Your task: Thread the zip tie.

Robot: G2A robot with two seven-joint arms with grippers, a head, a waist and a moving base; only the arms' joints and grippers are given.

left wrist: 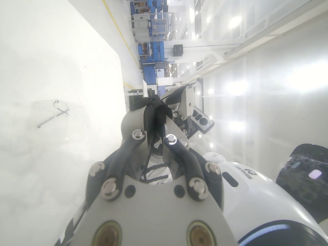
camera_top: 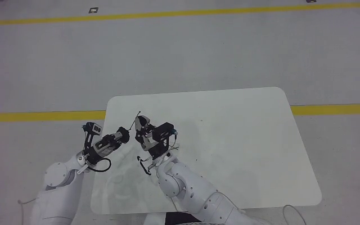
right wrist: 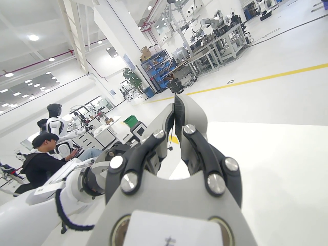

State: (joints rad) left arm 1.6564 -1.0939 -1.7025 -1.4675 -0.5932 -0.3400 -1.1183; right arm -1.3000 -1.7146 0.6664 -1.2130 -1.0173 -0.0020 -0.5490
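Note:
A thin black zip tie (camera_top: 135,118) slants up above the white table (camera_top: 225,140) near its left edge, between my two grippers. My left gripper (camera_top: 127,133) is at the tie's lower end, and in the left wrist view its black pads (left wrist: 153,104) are pressed together. My right gripper (camera_top: 140,125) faces it from close by. The right gripper (right wrist: 175,103) is shut, with a thin dark strip running down between its fingers (right wrist: 179,113). The two grippers' tips nearly touch. How the tie's ends meet is hidden.
A thin grey strap shape (left wrist: 53,115) lies flat on the table (left wrist: 64,52) under a faint clear sheet, below the grippers. Black cable loops (camera_top: 147,164) hang by the right forearm. Bare tabletop (right wrist: 269,154) stretches to the right, with floor and yellow lines beyond.

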